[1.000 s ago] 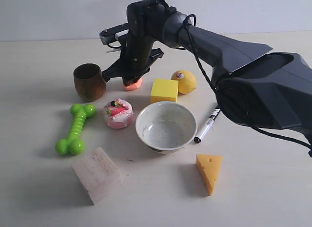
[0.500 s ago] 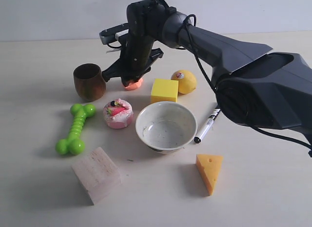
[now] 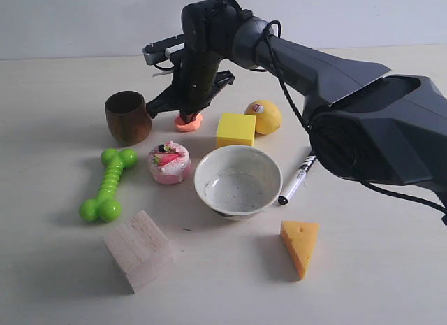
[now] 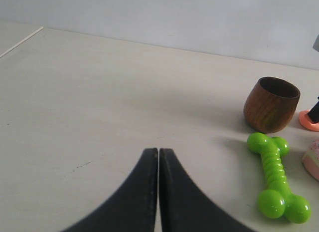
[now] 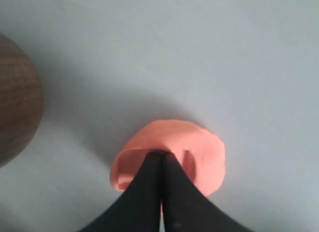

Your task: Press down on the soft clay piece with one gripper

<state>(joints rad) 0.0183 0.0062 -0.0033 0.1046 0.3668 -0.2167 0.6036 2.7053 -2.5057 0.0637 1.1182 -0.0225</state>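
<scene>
The soft clay piece [image 3: 188,122] is a salmon-orange lump lying flattened on the table between the wooden cup and the yellow cube. My right gripper [image 3: 186,116] is shut, with its closed tips sunk into the middle of the clay. In the right wrist view the clay [image 5: 199,152] spreads round the joined black fingertips of the right gripper [image 5: 161,155], with a dent at the tips. My left gripper [image 4: 158,151] is shut and empty, hovering over bare table well away from the clay [image 4: 308,122], which shows at that view's edge.
A wooden cup [image 3: 128,117] stands left of the clay, a yellow cube [image 3: 235,129] and a lemon [image 3: 264,117] to its right. Nearer the front are a cake toy [image 3: 169,162], green bone toy [image 3: 109,185], white bowl [image 3: 238,181], marker [image 3: 297,178], cheese wedge [image 3: 300,247] and wooden block [image 3: 138,249].
The right gripper has closed in the clay, which now looks flatter and wider. The left gripper has not moved.
</scene>
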